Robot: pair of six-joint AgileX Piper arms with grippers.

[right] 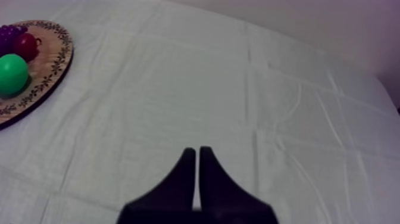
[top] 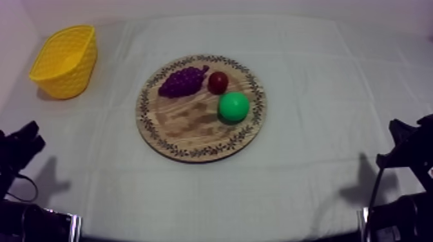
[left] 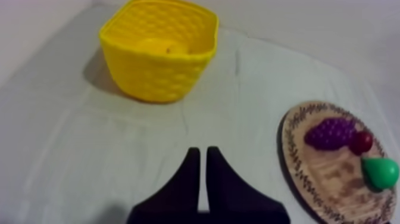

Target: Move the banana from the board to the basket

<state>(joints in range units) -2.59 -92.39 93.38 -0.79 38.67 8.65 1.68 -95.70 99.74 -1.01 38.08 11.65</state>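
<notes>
The yellow basket (top: pixel 64 61) stands at the table's far left. In the left wrist view a yellow banana (left: pixel 156 46) lies inside the basket (left: pixel 159 80). The round wooden board (top: pixel 193 132) sits mid-table and carries a bunch of purple grapes (top: pixel 182 81), a small red fruit (top: pixel 218 82) and a green pear (top: pixel 233 107). My left gripper (top: pixel 26 138) moves above the table at the left edge; its fingers lie together as a narrow wedge (left: pixel 200 154) over bare cloth, shut on nothing. My right gripper (top: pixel 403 132) rests low at the right, likewise shut (right: pixel 197 150) on nothing.
The grey-white cloth (top: pixel 309 77) spreads wide between the board and both grippers. From the right wrist, the board's rim (right: pixel 56 65) with the pear (right: pixel 12 72) and red fruit (right: pixel 27 44) lies far off across open cloth.
</notes>
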